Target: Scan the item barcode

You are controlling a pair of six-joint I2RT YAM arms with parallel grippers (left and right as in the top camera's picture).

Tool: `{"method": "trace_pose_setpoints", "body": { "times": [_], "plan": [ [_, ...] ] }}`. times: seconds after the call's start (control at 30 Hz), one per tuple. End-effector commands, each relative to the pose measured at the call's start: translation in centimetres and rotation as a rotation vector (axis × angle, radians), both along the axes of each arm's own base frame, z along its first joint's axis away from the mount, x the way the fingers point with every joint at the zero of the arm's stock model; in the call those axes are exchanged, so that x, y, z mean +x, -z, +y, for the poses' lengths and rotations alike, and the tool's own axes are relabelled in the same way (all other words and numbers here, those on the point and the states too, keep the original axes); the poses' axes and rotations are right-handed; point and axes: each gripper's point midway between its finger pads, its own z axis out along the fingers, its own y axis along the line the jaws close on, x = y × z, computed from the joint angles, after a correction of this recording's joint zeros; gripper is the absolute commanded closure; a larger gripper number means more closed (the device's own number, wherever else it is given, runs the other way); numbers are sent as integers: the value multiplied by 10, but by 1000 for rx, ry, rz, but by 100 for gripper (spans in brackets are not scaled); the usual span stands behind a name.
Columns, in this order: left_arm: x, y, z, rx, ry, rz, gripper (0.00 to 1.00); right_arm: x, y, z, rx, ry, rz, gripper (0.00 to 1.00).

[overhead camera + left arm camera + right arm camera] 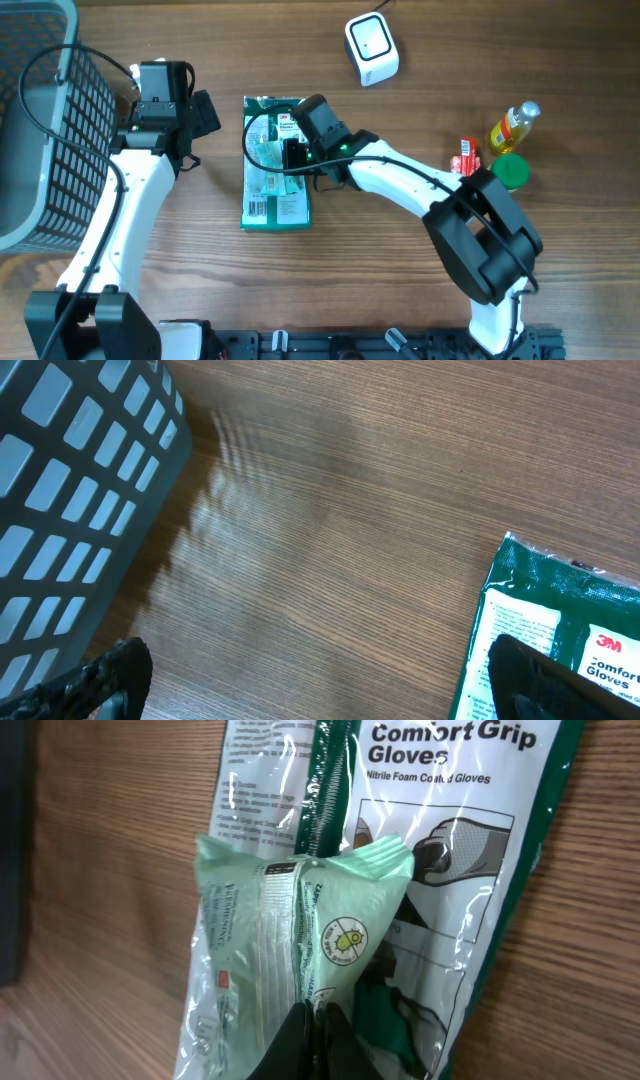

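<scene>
A pale green plastic packet (290,930) lies on top of a dark green "Comfort Grip Gloves" package (470,840) in the middle of the table. My right gripper (318,1017) is shut on the near end of the pale packet (272,160), with its fingers (297,152) over the glove package (275,200). A barcode (258,208) shows on the glove package's near left corner. The white scanner (371,48) stands at the back of the table. My left gripper (318,660) is open and holds nothing. It hovers over bare wood left of the glove package (560,630).
A grey mesh basket (45,130) fills the left edge of the table and shows in the left wrist view (70,500). At the right stand a yellow bottle (512,126), a green cap (511,172) and a small red item (465,157).
</scene>
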Motion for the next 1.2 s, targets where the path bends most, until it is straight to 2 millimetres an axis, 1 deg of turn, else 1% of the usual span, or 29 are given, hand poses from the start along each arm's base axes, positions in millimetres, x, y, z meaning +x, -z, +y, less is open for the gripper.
{"method": "trace_pose_setpoints", "body": {
  "times": [0.0, 0.03, 0.1, 0.13, 0.2, 0.33, 0.43, 0.53, 0.63, 0.73, 0.77, 0.8, 0.87, 0.9, 0.93, 1.03, 1.17],
  "plan": [
    [2, -5, 3, 12, -3, -13, 0, 11, -52, -10, 66, 26, -64, 96],
    [2, -5, 3, 12, -3, -13, 0, 12, -56, -15, 66, 39, -59, 96],
    [2, -5, 3, 12, -3, -13, 0, 13, -63, -37, 47, 105, -18, 96],
    [2, -5, 3, 12, -3, -13, 0, 13, -62, -45, 36, 125, 2, 96],
    [2, -5, 3, 12, -3, -13, 0, 12, -56, -59, 6, 151, 42, 96],
    [2, -5, 3, 12, -3, -13, 0, 6, -33, -94, -116, 219, 119, 96],
    [2, -5, 3, 12, -3, -13, 0, -2, -24, -111, -206, 250, 145, 96],
    [2, -5, 3, 12, -3, -13, 0, -10, -20, -117, -236, 254, 177, 96],
    [2, -5, 3, 12, -3, -13, 0, -19, -17, -121, -248, 299, 231, 95],
    [2, -5, 3, 12, -3, -13, 0, -21, -16, -122, -250, 313, 246, 94],
    [2, -5, 3, 12, -3, -13, 0, -21, -16, -122, -250, 313, 246, 91],
    [2, -5, 3, 12, -3, -13, 0, -21, -16, -122, -253, 310, 247, 80],
    [2, -5, 3, 12, -3, -13, 0, -23, -15, -124, -259, 309, 251, 74],
    [2, -5, 3, 12, -3, -13, 0, -23, -15, -125, -266, 305, 248, 67],
    [2, -5, 3, 12, -3, -13, 0, -23, -15, -125, -274, 290, 241, 63],
    [2, -5, 3, 12, -3, -13, 0, -24, -14, -125, -282, 265, 232, 55],
    [2, -5, 3, 12, -3, -13, 0, -25, -14, -126, -286, 266, 237, 53]
  ]
}}
